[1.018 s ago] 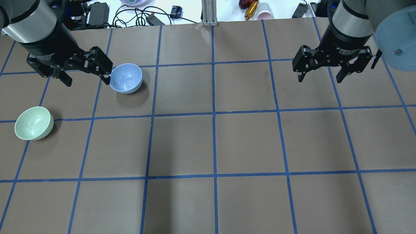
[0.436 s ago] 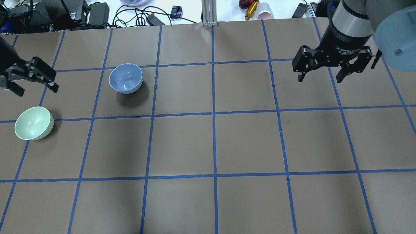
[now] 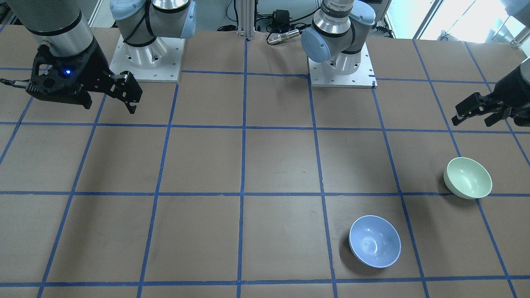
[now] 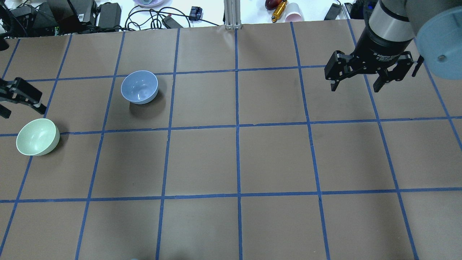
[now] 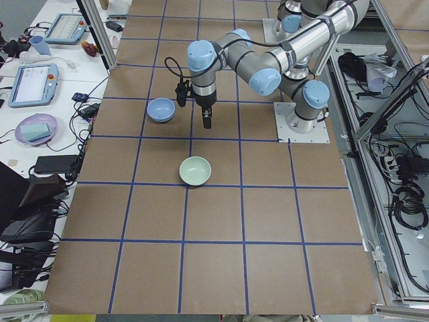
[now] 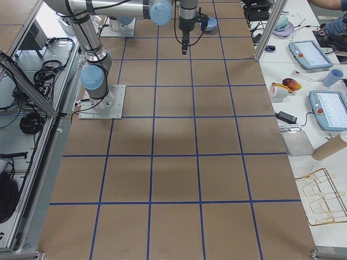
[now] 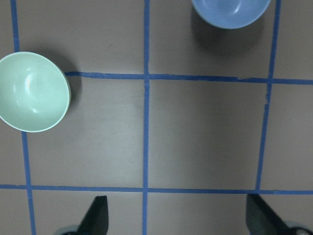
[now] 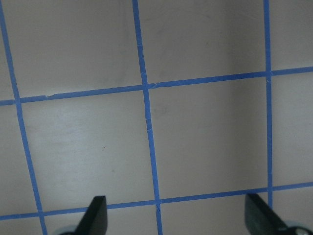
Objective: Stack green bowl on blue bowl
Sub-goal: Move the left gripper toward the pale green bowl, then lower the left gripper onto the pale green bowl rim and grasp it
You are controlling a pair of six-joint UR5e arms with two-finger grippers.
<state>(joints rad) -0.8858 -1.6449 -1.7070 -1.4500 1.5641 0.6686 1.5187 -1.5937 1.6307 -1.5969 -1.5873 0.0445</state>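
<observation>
The pale green bowl (image 4: pixel 37 137) sits upright at the table's left edge, also seen in the front view (image 3: pixel 468 177) and the left wrist view (image 7: pixel 33 92). The light blue bowl (image 4: pixel 139 87) stands upright apart from it, further back and to the right (image 3: pixel 374 241) (image 7: pixel 230 10). My left gripper (image 4: pixel 22 110) is open and empty, above the table just behind the green bowl (image 3: pixel 472 121). My right gripper (image 4: pixel 355 88) is open and empty, high over the far right of the table (image 3: pixel 109 108), far from both bowls.
Brown paper with a blue tape grid covers the table (image 4: pixel 238 159). Cables, power bricks and small items lie beyond the far edge (image 4: pixel 151 16). The two arm bases (image 3: pixel 145 54) stand at the robot's side of the table.
My left gripper has moved from beside the blue bowl out to the table's left edge, ending just behind the green bowl. The right arm and both bowls have not moved.
</observation>
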